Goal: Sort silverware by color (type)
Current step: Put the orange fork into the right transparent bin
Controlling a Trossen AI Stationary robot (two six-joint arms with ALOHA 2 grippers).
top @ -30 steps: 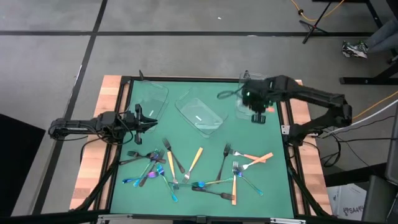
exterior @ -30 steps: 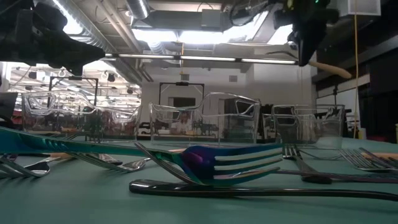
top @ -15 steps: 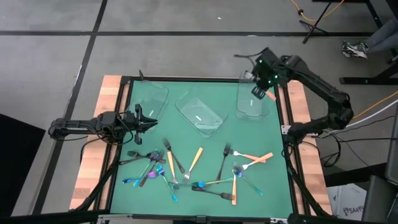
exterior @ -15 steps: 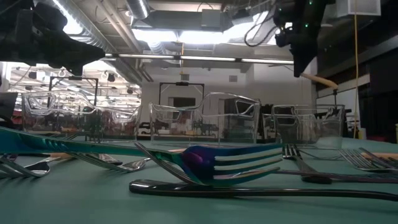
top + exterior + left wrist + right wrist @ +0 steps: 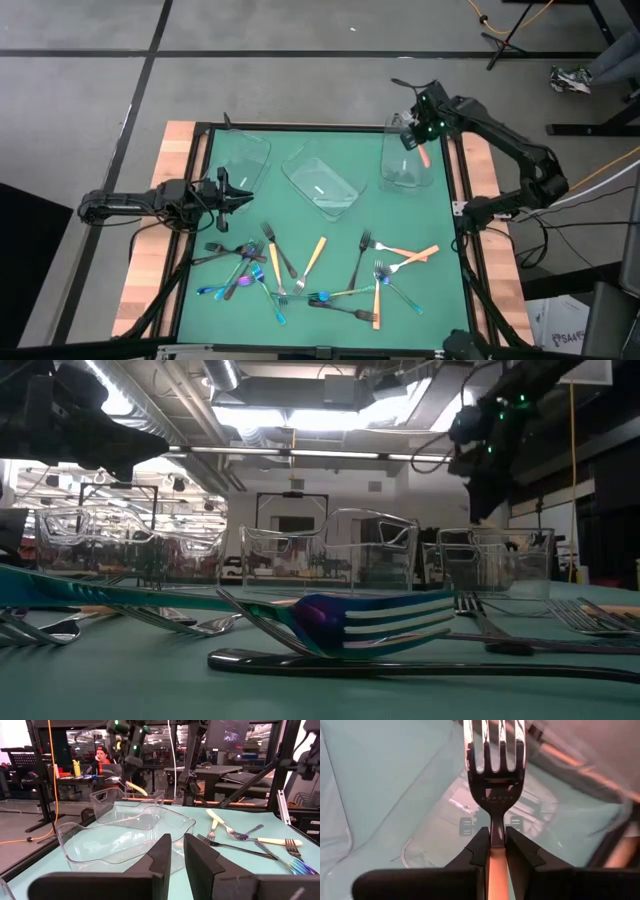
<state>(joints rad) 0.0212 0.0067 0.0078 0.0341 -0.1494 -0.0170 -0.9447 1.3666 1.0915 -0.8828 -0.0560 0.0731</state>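
My right gripper (image 5: 418, 138) hangs over the far part of the right clear tray (image 5: 403, 168), shut on a silver fork with an orange handle (image 5: 495, 775). Its handle also shows in the high view (image 5: 424, 156) and far off in the left wrist view (image 5: 136, 788). The other silverware (image 5: 300, 275), dark, blue-purple and orange-handled pieces, lies loose and crossed on the green mat's near half. My left gripper (image 5: 232, 193) waits level at the left edge, its fingers (image 5: 165, 855) nearly together with nothing between them. My right gripper pinches the fork's thin neck (image 5: 495, 829), just behind the tines, between its two fingers (image 5: 478, 847). It comes steeply from above and the fork lies across the fingers: the tines stick out on one side and the orange handle (image 5: 495, 870) on the other. The fork is lifted clear above the tray.
Two more clear trays stand on the far half, one at the left (image 5: 245, 160) and one slanted in the middle (image 5: 322, 182). A dark frame rail (image 5: 452, 190) borders the mat. In the low view a blue-purple fork (image 5: 370, 622) lies close in front.
My right gripper has carried the fork from over the right tray's near part toward the table's far right corner, has sunk somewhat and has rolled about its own line, turning the fork with it. It has stayed shut on the fork.
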